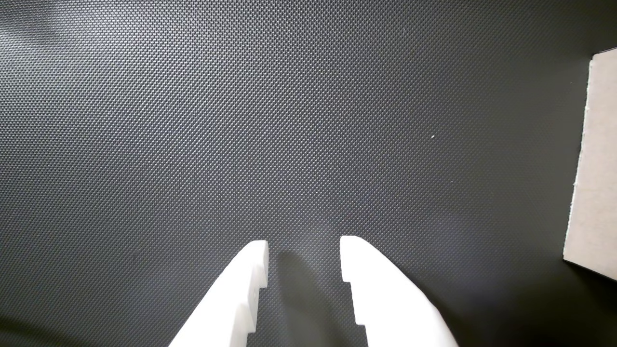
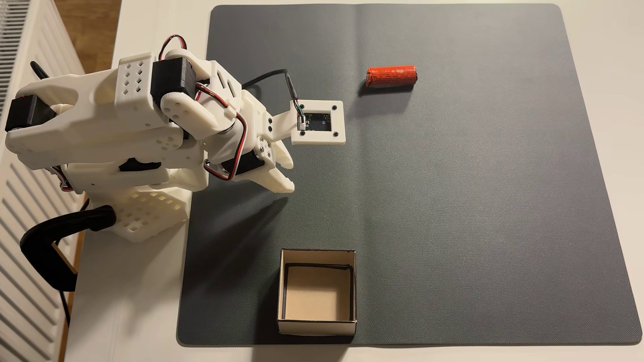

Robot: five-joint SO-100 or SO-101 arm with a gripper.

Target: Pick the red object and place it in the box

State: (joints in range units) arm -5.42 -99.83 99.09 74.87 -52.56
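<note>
The small orange-red cylinder with the wrinkled wrapper and dark ends point(image 2: 392, 76) lay on its side on the dark grey textured mat point(image 2: 453, 191), up toward one o'clock in the fixed view, nothing touching it. From there, the square open-topped cardboard box with off-white walls and a black-edged tan floor point(image 2: 317, 325) sat well apart at about six o'clock, near the mat's lower edge, and it was empty. A pale slab of its wall point(image 1: 595, 164) edged into the wrist view at three o'clock.

The white printed arm point(image 2: 104, 118) was folded low over the desk point(image 2: 132, 306) at nine o'clock. Its tool point(image 1: 303, 246) had its two white fingers point(image 1: 253, 270) spread apart with only bare mat between them, holding nothing, and it was pointed at neither thing.

By my reckoning the job had hardly begun: the reach, the grasp, the carry across to the box and the drop were all left to do.
</note>
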